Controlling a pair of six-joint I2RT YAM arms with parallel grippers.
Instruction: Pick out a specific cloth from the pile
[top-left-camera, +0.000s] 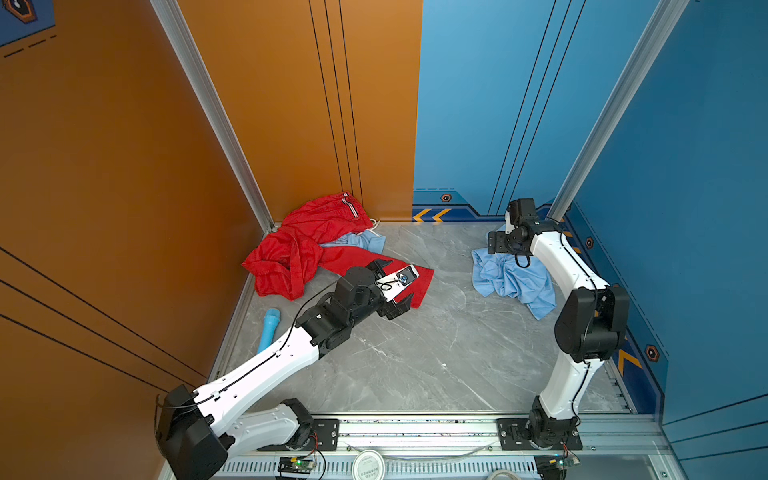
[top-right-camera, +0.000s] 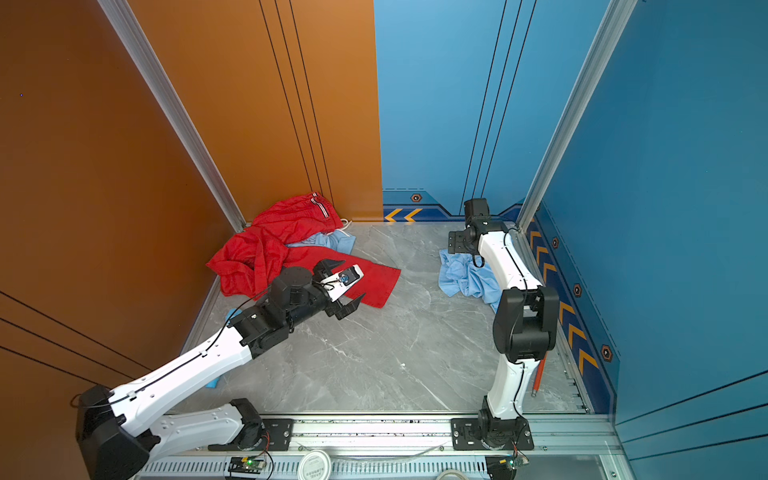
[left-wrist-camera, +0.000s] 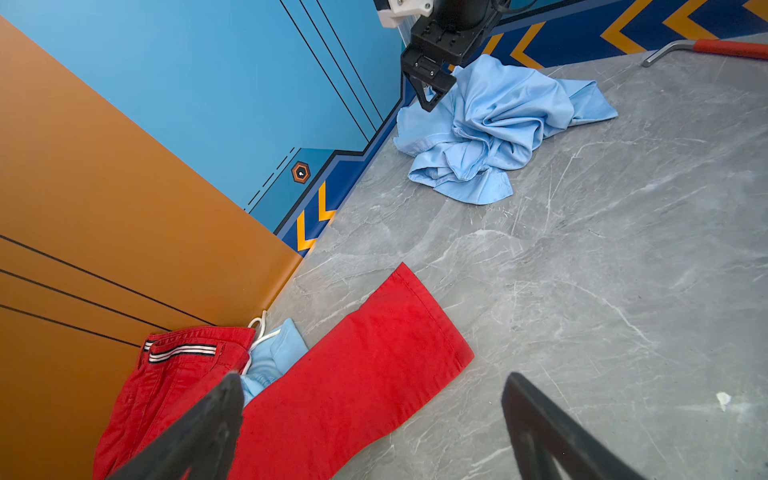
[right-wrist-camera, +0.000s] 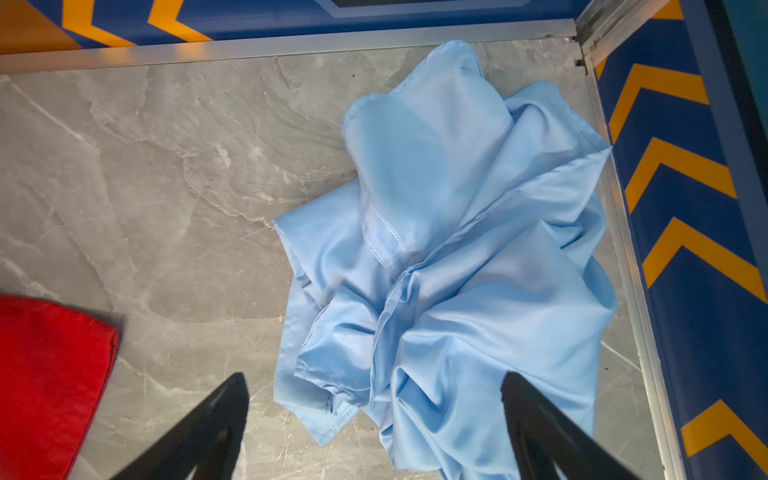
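Two heaps, pile (top-left-camera: 299, 249) cornered, cloth (top-left-camera: 513, 280) beside wall (top-left-camera: 685, 208), bare table (top-left-camera: 415, 357) between

Grey veined counter (top-left-camera: 415, 357); the pile (top-left-camera: 299, 249) sprawls under and beyond the left fingers (left-wrist-camera: 216, 415); the cloth (right-wrist-camera: 457, 257) lies crumpled beneath the right fingers (right-wrist-camera: 519, 399).

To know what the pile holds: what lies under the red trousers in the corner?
A fold of pale blue fabric shows from under the red trousers. How far it runs beneath, and anything else there, is covered.
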